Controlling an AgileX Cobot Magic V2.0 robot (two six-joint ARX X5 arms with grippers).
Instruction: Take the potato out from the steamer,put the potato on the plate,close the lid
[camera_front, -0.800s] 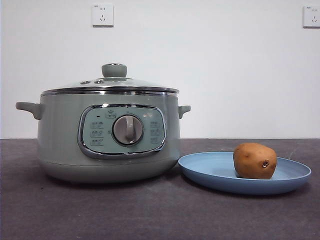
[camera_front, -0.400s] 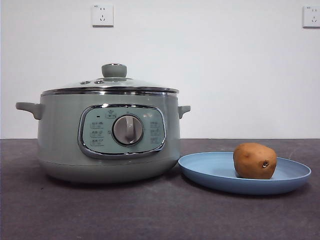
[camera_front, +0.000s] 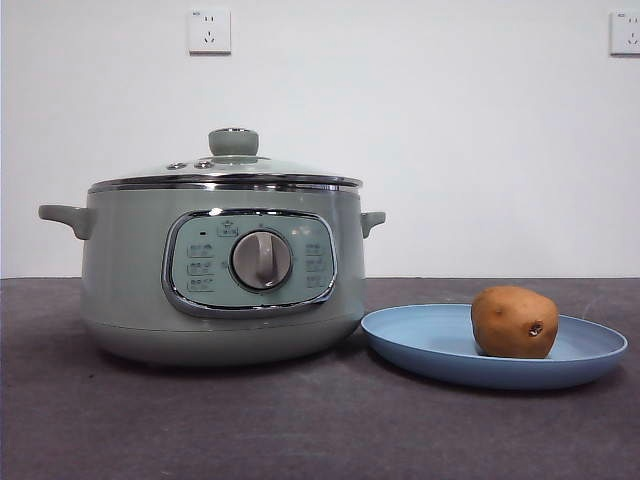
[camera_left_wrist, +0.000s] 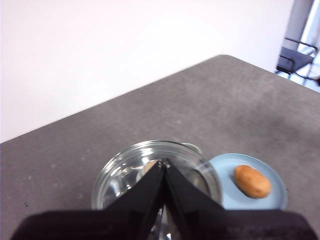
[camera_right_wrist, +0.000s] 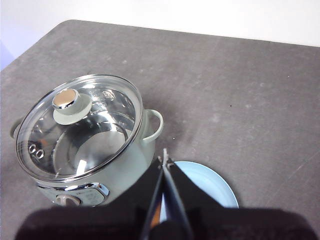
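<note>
The lid (camera_front: 226, 170) is sitting on the steamer (camera_front: 220, 275), the potato (camera_front: 514, 322) lying on the plate (camera_front: 440, 345). Both grippers, left (camera_left_wrist: 164, 167) and right (camera_right_wrist: 164, 162), are hanging high above, jaws pressed together, empty.

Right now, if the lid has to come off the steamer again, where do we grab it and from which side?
Grip the lid by its knob, coming straight down from above. The knob stands upright at the centre of the glass dome, the only raised part narrow enough for the jaws; the chrome rim sits flush on the steamer, leaving no edge to catch.
</note>
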